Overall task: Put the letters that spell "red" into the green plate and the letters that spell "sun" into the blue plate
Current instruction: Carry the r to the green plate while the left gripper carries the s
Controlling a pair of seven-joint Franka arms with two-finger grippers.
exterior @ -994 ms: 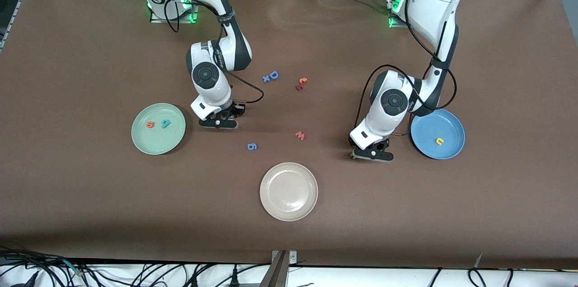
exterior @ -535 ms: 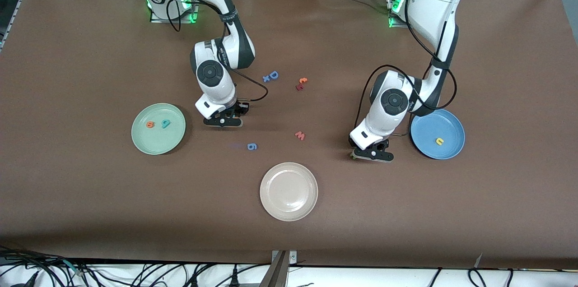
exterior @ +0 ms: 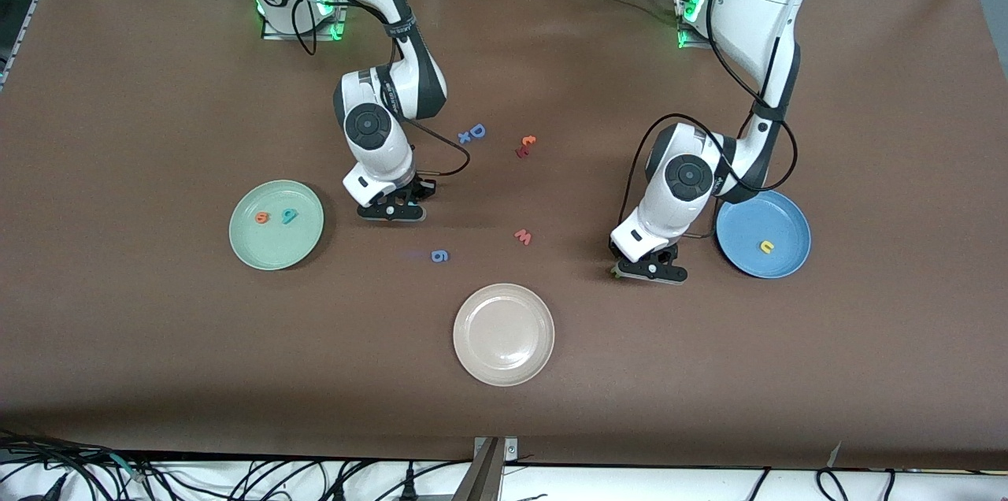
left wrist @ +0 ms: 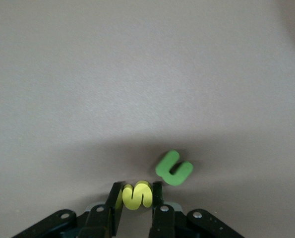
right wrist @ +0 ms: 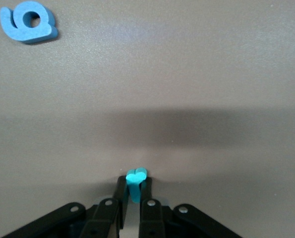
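My left gripper (exterior: pixel 650 270) (left wrist: pixel 137 199) is down at the table beside the blue plate (exterior: pixel 787 224), shut on the yellow "s" (left wrist: pixel 137 195). The green "u"/"n" letter (left wrist: pixel 174 168) lies flat right next to it. A yellow "u"/"n" letter (exterior: pixel 766 246) lies in the blue plate. My right gripper (exterior: pixel 391 211) (right wrist: pixel 136 191) is low over the table beside the green plate (exterior: pixel 276 249), shut on the teal "r" (right wrist: pixel 136 177), which stands on edge between the fingers. The orange "e" (exterior: pixel 262 217) and teal "d" (exterior: pixel 290 216) lie in the green plate.
A beige-white plate (exterior: pixel 503 363) sits nearest the front camera, mid-table. Loose letters lie between the arms: a blue "g" (exterior: pixel 439 255) (right wrist: pixel 28 22), a red "w" (exterior: pixel 524 236), a blue "D" (exterior: pixel 475 132) and an orange "u" (exterior: pixel 526 143)/"n" letter.
Both grippers have closed, the left on the yellow "s", the right on the teal "r". The right gripper has shifted slightly toward the left arm's end of the table.
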